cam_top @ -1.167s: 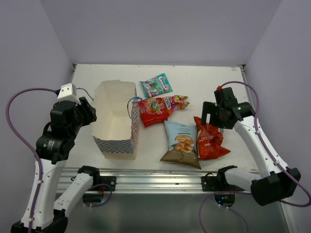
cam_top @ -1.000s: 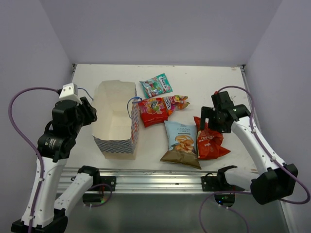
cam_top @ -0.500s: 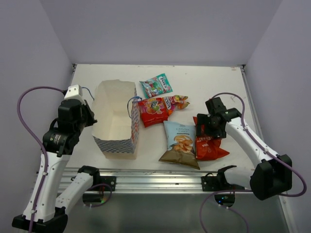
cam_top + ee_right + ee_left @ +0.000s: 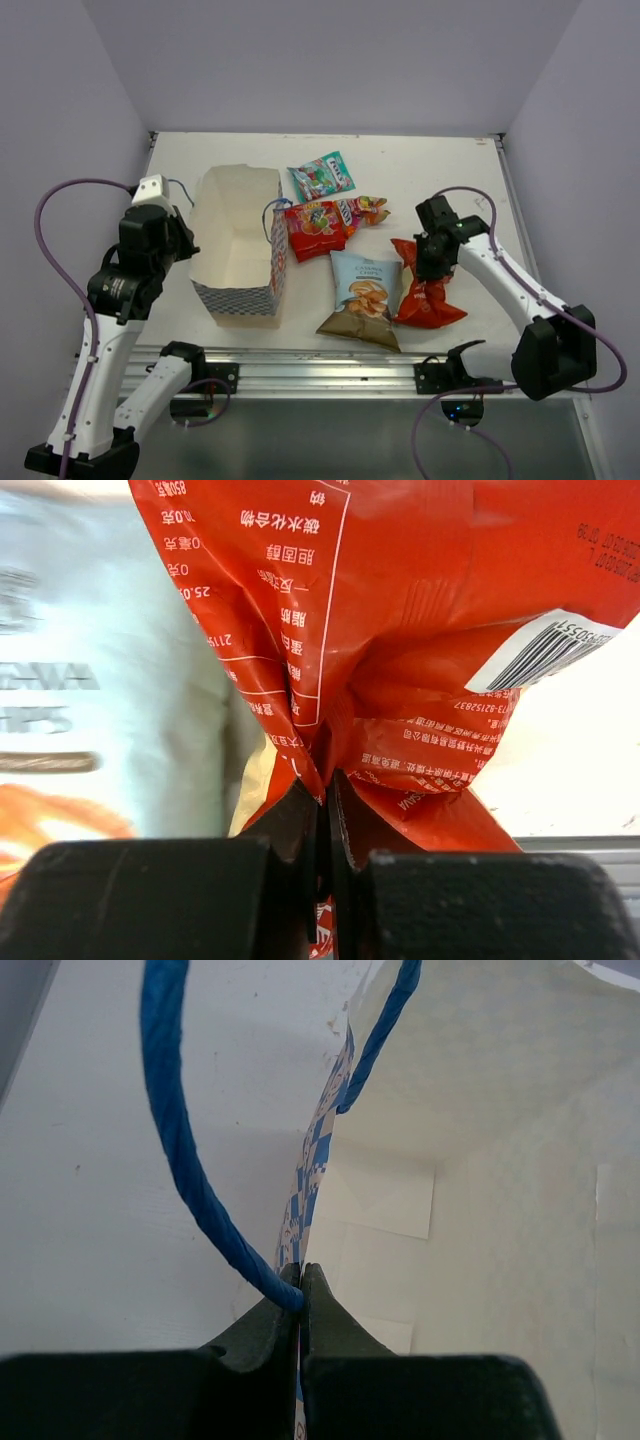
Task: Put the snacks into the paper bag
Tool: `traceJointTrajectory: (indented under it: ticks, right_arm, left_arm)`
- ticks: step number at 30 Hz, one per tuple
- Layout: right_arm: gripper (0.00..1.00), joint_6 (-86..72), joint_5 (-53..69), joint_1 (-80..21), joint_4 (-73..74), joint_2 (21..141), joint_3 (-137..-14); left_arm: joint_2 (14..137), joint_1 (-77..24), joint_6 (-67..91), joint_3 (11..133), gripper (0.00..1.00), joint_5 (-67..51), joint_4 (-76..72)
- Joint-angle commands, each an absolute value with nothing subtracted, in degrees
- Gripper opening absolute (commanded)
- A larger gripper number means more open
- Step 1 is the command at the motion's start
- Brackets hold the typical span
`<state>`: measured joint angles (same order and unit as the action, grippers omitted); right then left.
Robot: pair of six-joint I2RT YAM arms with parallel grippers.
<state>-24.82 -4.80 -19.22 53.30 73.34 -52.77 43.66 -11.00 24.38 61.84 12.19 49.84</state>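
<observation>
The paper bag point(image 4: 278, 268) stands open at the left, white inside point(image 4: 500, 1160). My left gripper point(image 4: 187, 245) is shut on its left wall point(image 4: 301, 1272), the blue cord handle point(image 4: 175, 1160) looping beside the fingers. My right gripper point(image 4: 421, 266) is shut on a pinched fold of the red chip bag point(image 4: 430, 298), seen close in the right wrist view point(image 4: 400, 600). The light-blue chip bag point(image 4: 363, 296) lies tilted against it. The red fruit-candy bag point(image 4: 314, 229), small red-yellow packet point(image 4: 366, 209) and small teal packet point(image 4: 322, 176) lie right of the paper bag.
The metal rail point(image 4: 310, 365) with the arm bases runs along the near edge. Purple walls close in the table on the left, back and right. The right arm's cable point(image 4: 470, 192) arches above the table.
My right gripper came down and shut on the red chip bag, crumpling it and nudging the light-blue bag leftward. My left gripper closed on the paper bag's wall.
</observation>
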Motion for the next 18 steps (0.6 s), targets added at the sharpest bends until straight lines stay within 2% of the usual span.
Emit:
traceJointTrajectory:
  ticks: [1, 4, 7, 9, 12, 15, 18]
  right_arm:
    - [0.0, -22.3, -6.9, -19.7, 54.8, 68.7, -64.4]
    - [0.0, -20.9, -4.5, -20.0, 55.1, 70.2, -86.6]
    - [0.0, -23.3, 2.4, -20.5, 48.1, 72.0, -99.6]
    - [0.0, -26.4, 6.6, -20.7, 41.2, 72.9, -102.5]
    - [0.0, -37.1, 16.1, -21.2, 16.3, 74.7, -102.1]
    - [0.0, -47.9, 22.6, -26.4, 3.0, 81.1, -103.1]
    - [0.0, -48.7, 24.5, -36.1, 1.3, 89.3, -110.0]
  left_arm:
    - [42.9, -11.1, 23.3, 61.7, 0.0, 11.6, 47.7]
    - [42.6, -11.1, 22.8, 61.6, 0.0, 10.9, 47.5]
    - [42.6, -11.2, 22.8, 61.4, 0.0, 10.2, 47.6]
    - [42.5, -11.1, 22.8, 61.3, 0.0, 10.2, 47.6]
    - [42.4, -11.1, 22.9, 61.1, 0.0, 10.1, 47.6]
    - [42.4, -11.1, 22.8, 61.2, 0.0, 10.2, 47.6]
    - [42.1, -11.1, 22.9, 61.2, 0.0, 10.5, 47.6]
